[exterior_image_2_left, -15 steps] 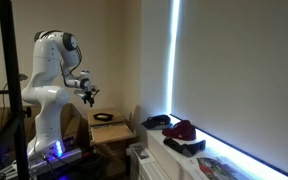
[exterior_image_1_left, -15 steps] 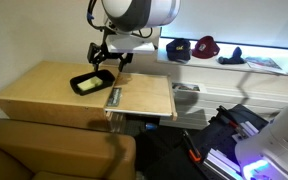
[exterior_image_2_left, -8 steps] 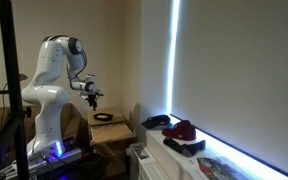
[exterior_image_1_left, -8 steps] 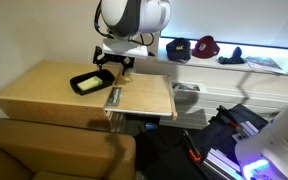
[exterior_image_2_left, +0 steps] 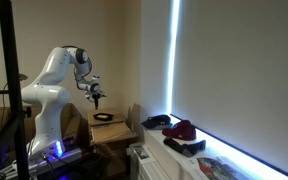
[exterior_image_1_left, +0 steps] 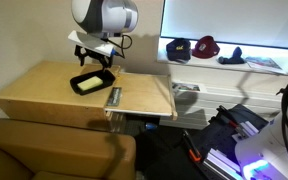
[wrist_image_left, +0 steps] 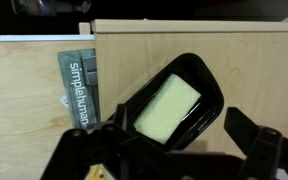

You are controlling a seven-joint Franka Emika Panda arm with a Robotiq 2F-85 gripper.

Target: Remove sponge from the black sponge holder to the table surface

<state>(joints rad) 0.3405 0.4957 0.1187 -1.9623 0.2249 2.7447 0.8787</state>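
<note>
The pale yellow sponge (wrist_image_left: 167,108) lies inside the black sponge holder (wrist_image_left: 214,92), which sits tilted on the tan table surface (wrist_image_left: 249,60). In an exterior view the sponge (exterior_image_1_left: 89,85) and holder (exterior_image_1_left: 77,82) rest on the table (exterior_image_1_left: 44,90) near the seam. My gripper (wrist_image_left: 184,136) hangs open above the holder's near end; one finger (wrist_image_left: 130,132) overlaps its left rim and the other (wrist_image_left: 240,126) stands to its right. It holds nothing. The gripper also shows in both exterior views (exterior_image_1_left: 92,58) (exterior_image_2_left: 97,97), a little above the holder (exterior_image_2_left: 104,117).
A grey metal strip (wrist_image_left: 81,90) marked "simplehuman" lies beside the holder at the panel seam (exterior_image_1_left: 113,97). A brown couch (exterior_image_1_left: 54,145) stands in front of the table. A window ledge holds caps and clutter (exterior_image_1_left: 206,47). Equipment sits on the floor (exterior_image_1_left: 234,130).
The arm has swung across from the strip side until the gripper is over the holder. The jaws stayed open. The sponge and holder have not moved.
</note>
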